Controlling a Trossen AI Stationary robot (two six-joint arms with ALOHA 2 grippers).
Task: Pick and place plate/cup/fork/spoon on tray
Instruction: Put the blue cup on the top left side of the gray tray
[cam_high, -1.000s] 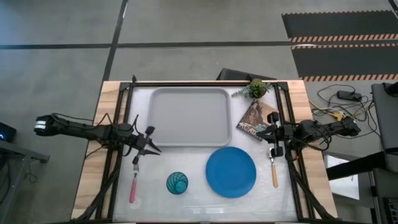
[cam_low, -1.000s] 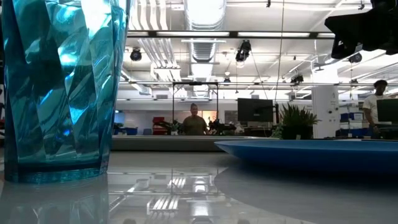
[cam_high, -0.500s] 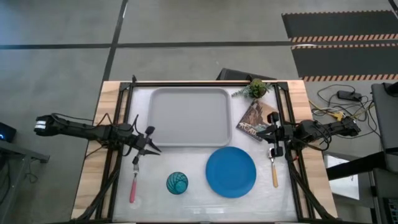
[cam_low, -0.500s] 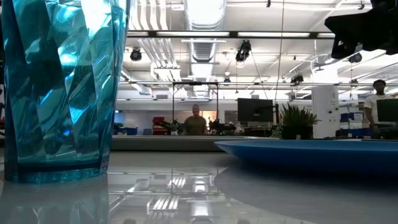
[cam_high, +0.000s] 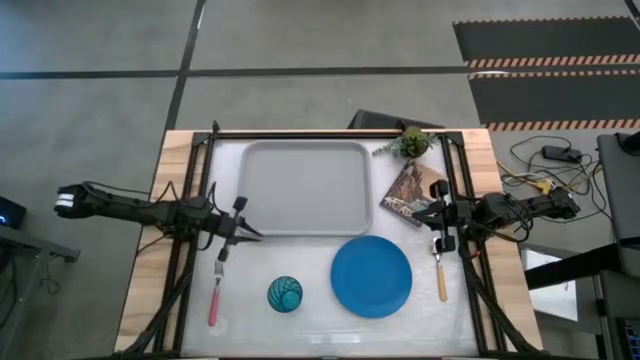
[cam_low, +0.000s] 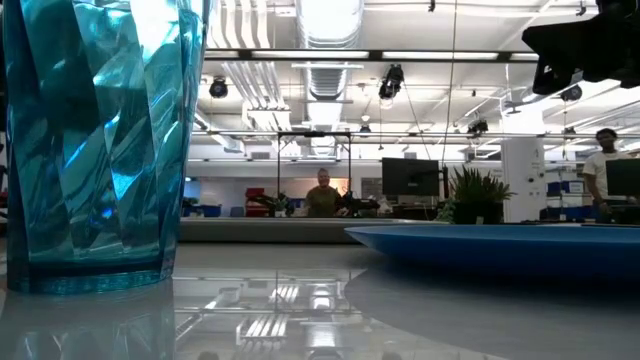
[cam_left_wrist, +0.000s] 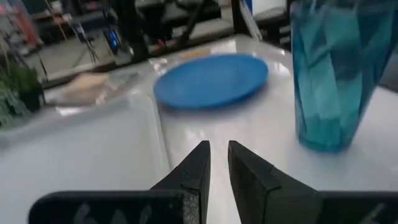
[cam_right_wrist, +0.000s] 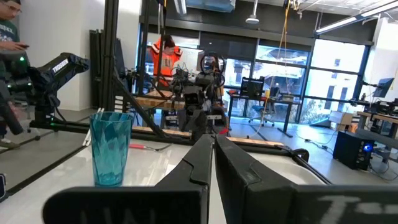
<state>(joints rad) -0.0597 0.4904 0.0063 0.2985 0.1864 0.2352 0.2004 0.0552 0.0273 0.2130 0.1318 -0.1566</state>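
The left gripper (cam_high: 240, 232) hangs over the left side of the tabletop, just off the tray's left rim near its front corner, with its fingers (cam_left_wrist: 193, 168) drawn close together, only a thin slit between them and nothing held. The right gripper (cam_high: 437, 232) sits over the right side of the table, high above the front part of the picture card, its fingers (cam_right_wrist: 200, 163) pressed nearly together; they do not pinch the spoon.

The tray (cam_high: 302, 189), light grey with rounded corners, lies at the back centre of the table, nothing on it. The blue plate (cam_high: 371, 276) rests flat on the tabletop in front of the tray's right front corner, toward the front edge and apart from the tray; in the low view it shows as a thin blue disc (cam_low: 500, 244) at table level. A brownish picture card (cam_high: 409, 192) lies tilted just beside the tray's right rim, and a small potted plant (cam_high: 413, 141) stands behind it near the back right corner.

The teal cup (cam_high: 285, 294) stands upright near the front edge, left of the plate and well apart from the tray; it fills the left of the low view (cam_low: 95, 140). The fork (cam_high: 215, 292) lies near the front left corner, pink-red handle toward the front edge, tines toward the left gripper. The spoon (cam_high: 441, 275) lies along the right edge, orange-yellow handle pointing to the front.
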